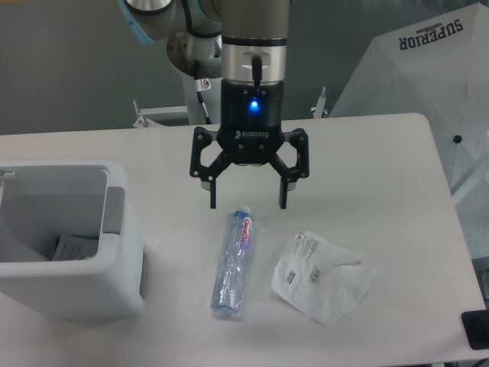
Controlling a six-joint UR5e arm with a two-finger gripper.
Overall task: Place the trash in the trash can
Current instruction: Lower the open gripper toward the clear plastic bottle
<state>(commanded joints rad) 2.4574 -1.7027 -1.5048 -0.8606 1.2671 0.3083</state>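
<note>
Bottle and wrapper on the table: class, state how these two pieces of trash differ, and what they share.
The bottle is clear, bluish and long, with a red-and-blue label; the wrapper is white, opaque, with small black print. The bottle lies as a narrow tube; the wrapper spreads flat and crumpled. Both lie on the table, outside the trash can.

You saw a clear, crinkled plastic bottle (pixel 234 262) and a crumpled, thin white wrapper (pixel 321 280). The bin (pixel 92 283) was smooth white plastic, the table (pixel 382 168) matt, the gripper (pixel 247 205) matt black.
</note>
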